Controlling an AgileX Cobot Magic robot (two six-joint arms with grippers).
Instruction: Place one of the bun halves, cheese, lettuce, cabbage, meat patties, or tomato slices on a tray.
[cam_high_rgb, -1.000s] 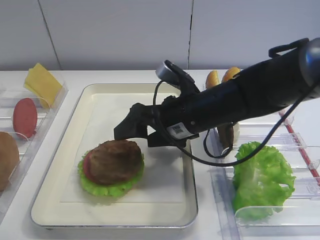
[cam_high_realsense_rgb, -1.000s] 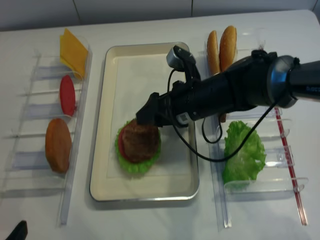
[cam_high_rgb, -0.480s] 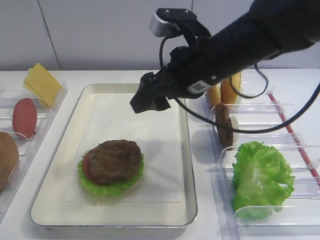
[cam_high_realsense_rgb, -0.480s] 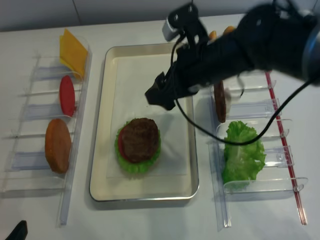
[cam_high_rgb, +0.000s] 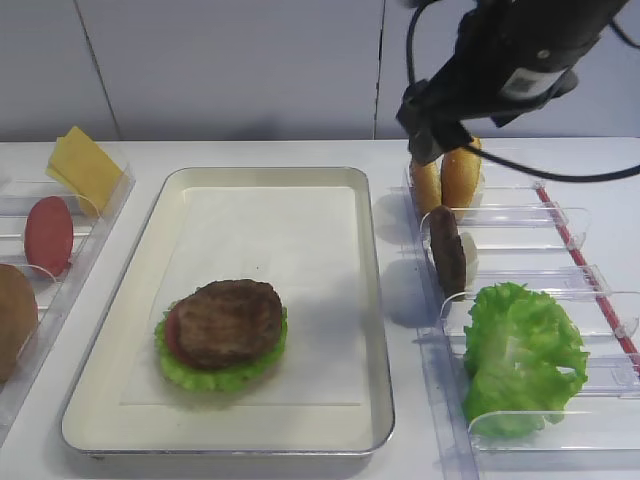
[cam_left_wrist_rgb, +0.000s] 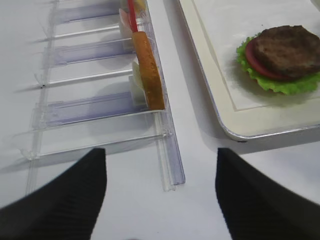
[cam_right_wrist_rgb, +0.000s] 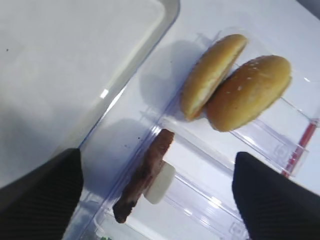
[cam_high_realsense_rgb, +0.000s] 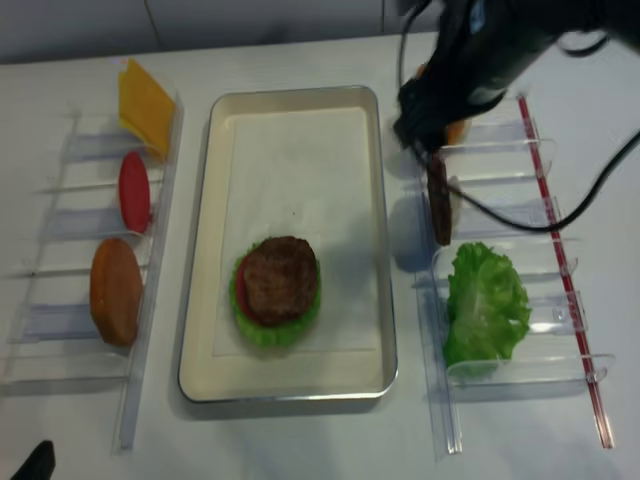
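- Exterior high: right end effector (cam_high_rgb: 432, 140) has pulled off the tray (cam_high_rgb: 110, 345) — a second ago it sat low beside the stack, now it hangs high over the right rack (cam_high_rgb: 520, 235), just above the bun halves (cam_high_rgb: 452, 178). It left a meat patty (cam_high_rgb: 228, 318) on top of tomato and lettuce (cam_high_rgb: 215, 375) in the tray's near-left part. Placement looks done; next the arm probably withdraws to the right.
- Right wrist: end effector fingers (cam_right_wrist_rgb: 42, 182) spread wide, nothing between them. Below: two bun halves leaning on each other, a spare patty (cam_right_wrist_rgb: 145, 175) standing on edge in the next slot.
- Left wrist: left end effector (cam_left_wrist_rgb: 160, 200) also spread and empty, parked over the bench near the left rack (cam_left_wrist_rgb: 100, 107); a breaded patty (cam_left_wrist_rgb: 148, 70) stands in it. Stack visible at the tray's edge, untouched.
- Realsense high: same story — right arm is over the bun slot, the stack sits alone on the liner, cheese (cam_high_realsense_rgb: 146, 102) and tomato slice (cam_high_realsense_rgb: 134, 190) in the left rack, spare lettuce (cam_high_realsense_rgb: 487, 305) on the right.
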